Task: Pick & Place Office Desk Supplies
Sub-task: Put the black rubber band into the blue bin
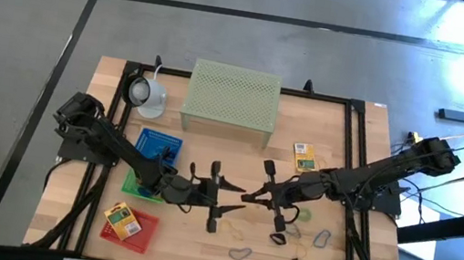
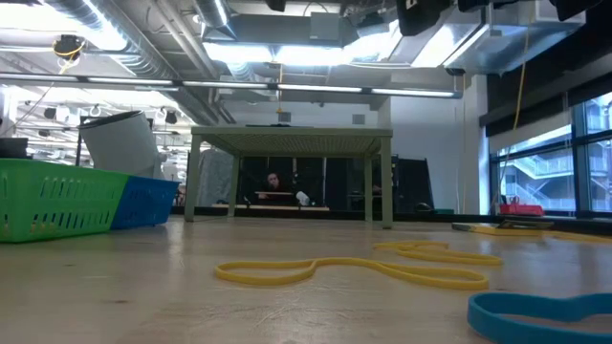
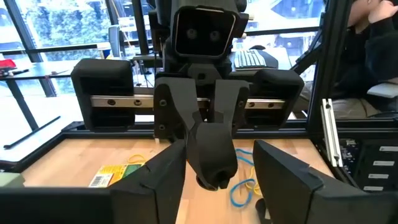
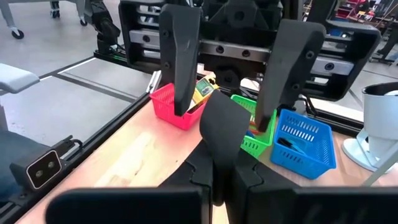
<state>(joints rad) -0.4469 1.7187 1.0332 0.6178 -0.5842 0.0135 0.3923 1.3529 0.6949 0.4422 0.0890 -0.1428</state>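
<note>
Evidently a handover in mid-air over the table's middle: the right gripper (image 4: 214,171) is clenched on a small black clip (image 4: 221,127), and the left gripper (image 3: 214,183) stands spread on either side of it, not yet pinching. If the right lets go before the left has bitten, the clip likely drops among the loops (image 1: 241,253) near the front. A skewed pinch could flick the clip short of the baskets (image 1: 142,238) at left.
</note>
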